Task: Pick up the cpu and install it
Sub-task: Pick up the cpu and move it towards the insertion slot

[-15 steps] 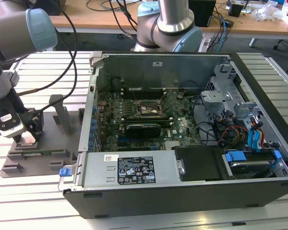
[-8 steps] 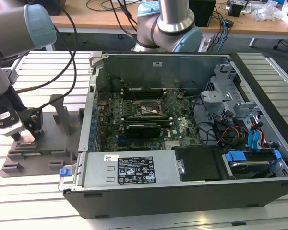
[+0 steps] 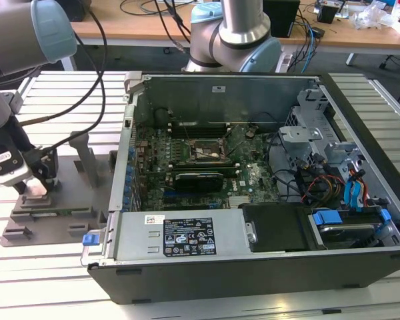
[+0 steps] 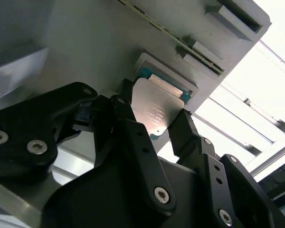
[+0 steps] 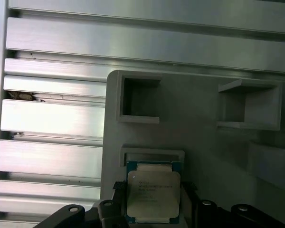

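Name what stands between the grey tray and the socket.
In the exterior view, the case's side wall and a strip of green board separate the tray from the socket.

The cpu (image 5: 153,192) showed a silvery top with teal-green edging, the tray (image 5: 199,142) was plain grey, the gripper (image 4: 154,114) black, and the motherboard (image 3: 253,177) green.

Grey plastic tray (image 3: 53,215) on slatted metal tabletop (image 3: 47,290), 9 o'clock of black computer case (image 3: 253,277), exterior view; silvery square cpu (image 5: 153,194) in tray.
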`<state>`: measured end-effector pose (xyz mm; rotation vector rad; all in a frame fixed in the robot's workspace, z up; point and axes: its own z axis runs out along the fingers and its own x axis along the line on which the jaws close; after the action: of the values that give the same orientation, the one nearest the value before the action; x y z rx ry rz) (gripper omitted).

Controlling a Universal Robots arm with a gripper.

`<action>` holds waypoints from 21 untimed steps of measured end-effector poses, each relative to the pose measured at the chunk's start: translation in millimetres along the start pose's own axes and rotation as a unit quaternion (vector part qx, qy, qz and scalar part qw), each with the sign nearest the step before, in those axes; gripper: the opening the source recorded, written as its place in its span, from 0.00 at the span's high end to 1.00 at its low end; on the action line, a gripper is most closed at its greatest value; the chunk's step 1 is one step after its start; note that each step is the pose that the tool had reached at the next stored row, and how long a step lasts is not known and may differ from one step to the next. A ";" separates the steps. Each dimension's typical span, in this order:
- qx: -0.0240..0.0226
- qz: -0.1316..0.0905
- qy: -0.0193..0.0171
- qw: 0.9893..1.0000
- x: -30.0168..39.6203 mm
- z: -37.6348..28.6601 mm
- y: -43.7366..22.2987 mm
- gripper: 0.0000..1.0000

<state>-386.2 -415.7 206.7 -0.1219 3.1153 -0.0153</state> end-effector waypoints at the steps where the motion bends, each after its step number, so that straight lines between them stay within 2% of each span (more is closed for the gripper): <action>1: 0.000 0.000 0.000 1.000 0.0 -1.7 0.0 0.45; 10: 0.000 0.000 0.000 1.000 -0.1 -6.6 -0.1 0.45; 21: 0.000 0.000 0.000 1.000 -0.5 -22.7 -0.2 0.45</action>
<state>-386.2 -415.7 229.4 -0.1219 3.1154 -0.0154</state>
